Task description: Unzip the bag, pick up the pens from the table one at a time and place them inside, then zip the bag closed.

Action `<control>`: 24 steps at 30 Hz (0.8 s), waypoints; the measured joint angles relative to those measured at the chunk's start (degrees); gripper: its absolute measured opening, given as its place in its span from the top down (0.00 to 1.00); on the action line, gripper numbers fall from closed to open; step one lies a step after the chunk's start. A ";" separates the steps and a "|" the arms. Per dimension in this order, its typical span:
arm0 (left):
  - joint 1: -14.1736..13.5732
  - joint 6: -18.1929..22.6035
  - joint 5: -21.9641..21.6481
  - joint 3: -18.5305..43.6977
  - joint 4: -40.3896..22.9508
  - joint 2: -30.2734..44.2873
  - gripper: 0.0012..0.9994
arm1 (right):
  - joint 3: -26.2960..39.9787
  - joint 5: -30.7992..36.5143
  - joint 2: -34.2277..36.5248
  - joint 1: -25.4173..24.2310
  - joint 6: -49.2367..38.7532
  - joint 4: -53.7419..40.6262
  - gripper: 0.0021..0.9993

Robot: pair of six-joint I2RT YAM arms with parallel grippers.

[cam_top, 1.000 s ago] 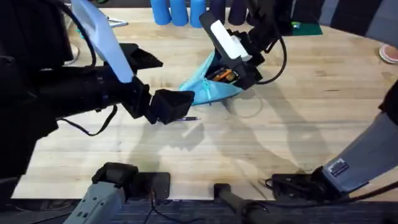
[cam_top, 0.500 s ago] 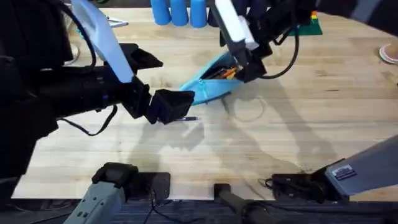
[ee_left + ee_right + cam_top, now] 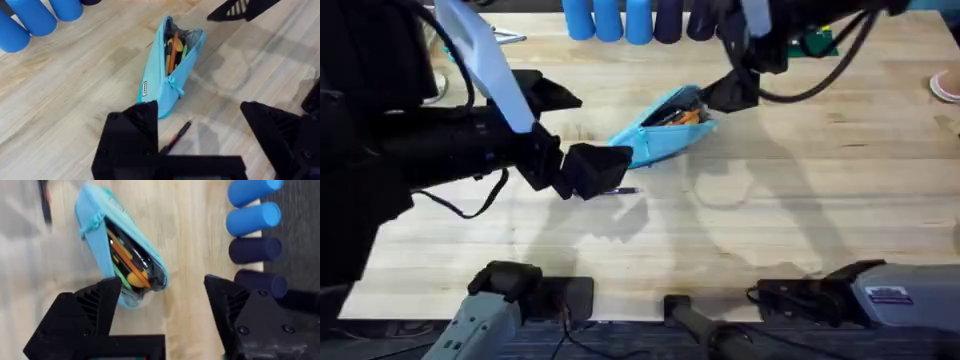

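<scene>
A light blue soft fabric pencil pouch [image 3: 663, 128] lies unzipped at the far middle of the pale butcher-block wooden worktop [image 3: 800, 200], its mouth gaping toward the far right. Inside, the wrist views show an orange pen [image 3: 171, 51] among other slim things.

The other slim dark pen [image 3: 176, 136] lies loose on the worktop, just beside the pouch's near end and partly under the left end effector [image 3: 200, 137], whose black fingers stand apart and empty above it. The right end effector [image 3: 162, 312], also spread and empty, hovers by the pouch's open end.

Risks, as a judgement: the thin, smooth pen could roll or slip from a pinch, and closing fingers might snag the limp fabric or the small teal zipper pull [image 3: 175, 86]. The floppy mouth may sag shut, blocking the pen. Tall blue plastic cups [image 3: 608, 18] stand along the far edge.
</scene>
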 joint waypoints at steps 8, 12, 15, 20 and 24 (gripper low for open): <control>0.00 0.00 0.01 0.00 0.01 0.00 0.00 | 0.00 0.01 -2.25 0.00 22.16 -3.50 0.00; 0.00 0.00 0.00 -0.02 0.00 0.00 0.00 | 0.00 0.00 -2.25 0.00 27.33 -4.35 0.00; 0.00 0.00 0.02 0.00 0.01 0.00 0.00 | 0.00 0.00 -2.26 0.00 29.13 -4.37 0.00; 0.00 0.00 0.04 -0.01 0.13 0.00 0.00 | 0.00 0.01 -2.26 0.00 30.41 -5.60 0.00; 0.00 0.00 0.04 0.00 0.22 0.00 0.00 | 0.00 0.00 -2.27 0.00 30.82 -6.97 0.00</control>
